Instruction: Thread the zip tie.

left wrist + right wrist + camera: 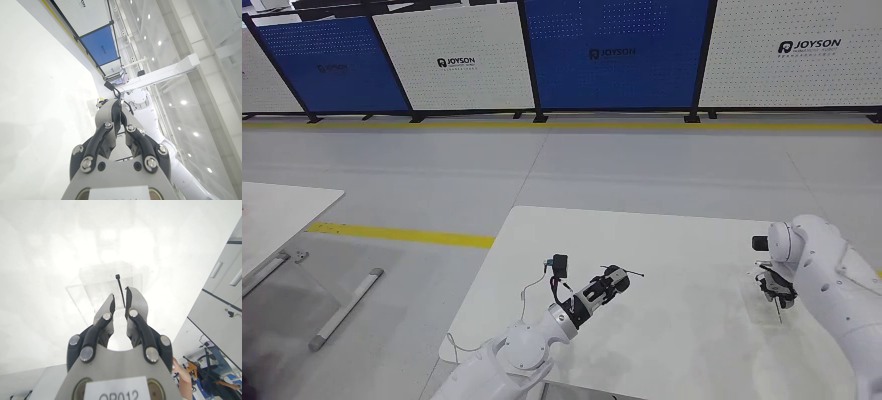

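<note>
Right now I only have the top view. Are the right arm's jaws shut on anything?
Observer: No. The right gripper has its jaws open and is gripping nothing.
Operator: Where's the tie relative to it?
Observer: A zip tie is at a clear block. Its strip runs into the gap between the open jaws. I can't tell whether it lies flat or stands up.
Operator: And the left?
Observer: The left gripper has its jaws shut on a second zip tie, a thin black strip pinched between the pads.
</note>
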Controlling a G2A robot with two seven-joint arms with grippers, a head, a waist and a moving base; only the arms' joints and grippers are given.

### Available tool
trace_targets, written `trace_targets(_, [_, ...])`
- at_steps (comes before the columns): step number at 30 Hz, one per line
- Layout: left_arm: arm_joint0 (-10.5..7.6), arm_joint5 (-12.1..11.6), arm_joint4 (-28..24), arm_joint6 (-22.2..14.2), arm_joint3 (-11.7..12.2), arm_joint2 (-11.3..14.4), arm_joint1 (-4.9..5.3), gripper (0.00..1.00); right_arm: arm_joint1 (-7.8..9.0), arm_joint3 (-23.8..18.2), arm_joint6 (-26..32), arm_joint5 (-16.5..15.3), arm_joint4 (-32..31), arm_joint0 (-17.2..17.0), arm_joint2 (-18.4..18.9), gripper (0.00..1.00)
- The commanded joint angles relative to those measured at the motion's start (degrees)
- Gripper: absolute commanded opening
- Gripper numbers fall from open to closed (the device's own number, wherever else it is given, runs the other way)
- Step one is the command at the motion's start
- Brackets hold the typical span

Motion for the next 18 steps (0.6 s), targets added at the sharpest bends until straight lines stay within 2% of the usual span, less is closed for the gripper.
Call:
trace_targets(1, [0.00,0.0,0.0,0.0,0.0,0.0,0.00,0.00,-0.43,1.2,-0.4,-0.3,0.1,0.2,-0.1,0.18])
trace_targets(9, [0.00,0.0,0.0,0.0,0.0,0.0,0.00,0.00,-1.59,4.9,-2.9,-1.6,0.3,1.0,0.1,0.21])
trace_targets(18, [0.00,0.0,0.0,0.0,0.0,0.0,0.00,0.00,-2.39,6.4,-3.6,-2.0,-0.4,1.3,0.3,0.20])
